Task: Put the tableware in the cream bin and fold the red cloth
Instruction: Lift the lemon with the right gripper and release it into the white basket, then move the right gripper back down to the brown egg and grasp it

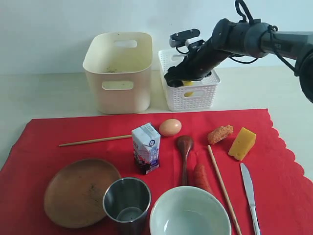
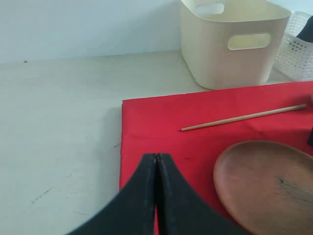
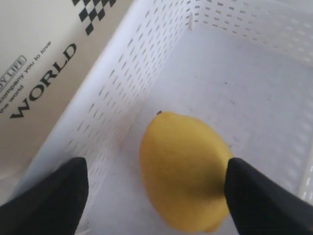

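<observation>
The red cloth (image 1: 73,142) lies flat. Behind it stand the cream bin (image 1: 117,73) and a white lattice basket (image 1: 190,100). On it rest the wooden plate (image 1: 78,193), bowl (image 1: 188,215), steel cup (image 1: 127,200), knife (image 1: 249,188), chopsticks (image 1: 222,188) and spoon (image 1: 185,152). The left gripper (image 2: 155,157), closed and empty, hangs over the cloth's left edge. Behind the cloth, the right gripper (image 3: 156,166) gapes around a lemon (image 3: 181,142) inside the basket.

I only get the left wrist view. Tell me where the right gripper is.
Observer: The right gripper is inside the white basket, open, with a lemon between its jaws.
Operator: Now tell me what's in the cream bin.
Observer: No tableware shows in the part of the cream bin I can see.
Operator: Name what's beside the plate.
Observer: A steel cup stands on the red cloth, right next to the plate.
</observation>
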Motion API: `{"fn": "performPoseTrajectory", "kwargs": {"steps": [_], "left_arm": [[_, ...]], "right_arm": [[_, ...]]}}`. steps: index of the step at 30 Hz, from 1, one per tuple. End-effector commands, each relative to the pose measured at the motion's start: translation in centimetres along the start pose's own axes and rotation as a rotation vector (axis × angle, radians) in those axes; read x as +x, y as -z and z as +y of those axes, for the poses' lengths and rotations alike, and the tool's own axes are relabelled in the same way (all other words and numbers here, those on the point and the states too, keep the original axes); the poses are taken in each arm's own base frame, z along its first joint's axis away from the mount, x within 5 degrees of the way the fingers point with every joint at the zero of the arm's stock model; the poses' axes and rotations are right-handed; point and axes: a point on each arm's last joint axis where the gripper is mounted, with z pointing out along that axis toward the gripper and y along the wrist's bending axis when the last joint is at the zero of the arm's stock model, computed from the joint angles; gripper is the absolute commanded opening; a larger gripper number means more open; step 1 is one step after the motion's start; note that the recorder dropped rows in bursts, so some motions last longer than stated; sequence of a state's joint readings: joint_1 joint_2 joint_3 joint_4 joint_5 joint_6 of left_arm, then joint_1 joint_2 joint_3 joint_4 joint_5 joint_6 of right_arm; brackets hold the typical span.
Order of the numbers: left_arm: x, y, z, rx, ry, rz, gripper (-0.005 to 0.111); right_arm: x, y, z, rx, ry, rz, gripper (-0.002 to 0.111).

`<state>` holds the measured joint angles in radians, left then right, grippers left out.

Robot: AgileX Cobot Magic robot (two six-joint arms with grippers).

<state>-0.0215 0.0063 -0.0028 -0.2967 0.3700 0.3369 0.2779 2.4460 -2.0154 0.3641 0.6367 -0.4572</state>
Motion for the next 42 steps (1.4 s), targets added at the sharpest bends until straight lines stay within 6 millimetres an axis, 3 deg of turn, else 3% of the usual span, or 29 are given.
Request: {"fn": "performPoseTrajectory", "kwargs": {"steps": [1, 20, 22, 30, 42], "left_arm": [[0.0, 0.0, 0.0, -0.003, 0.004, -0.008, 0.0], [0.0, 0.0, 0.0, -0.003, 0.004, -0.008, 0.0], [0.0, 0.0, 0.0, -0.003, 0.004, -0.008, 0.0], [0.0, 0.0, 0.0, -0.003, 0.004, -0.008, 0.0], [0.0, 0.0, 0.0, -0.003, 0.004, -0.008, 0.0]], "right_arm": [[-0.3, 0.2, 0.4, -0.003, -0.058, -0.007, 0.074], [-0.8, 0.2, 1.6, -0.115, -0.315, -0.036, 0.074], [-1.2, 1.0, 1.4, -0.106, -0.306, -0.05, 0.073], [-4.6, 10.1, 1.5, 0.041, -0.117, -0.063, 0.072], [-4.8, 18.5, 2.6, 0.094, -0.019, 0.069, 0.07]]}}
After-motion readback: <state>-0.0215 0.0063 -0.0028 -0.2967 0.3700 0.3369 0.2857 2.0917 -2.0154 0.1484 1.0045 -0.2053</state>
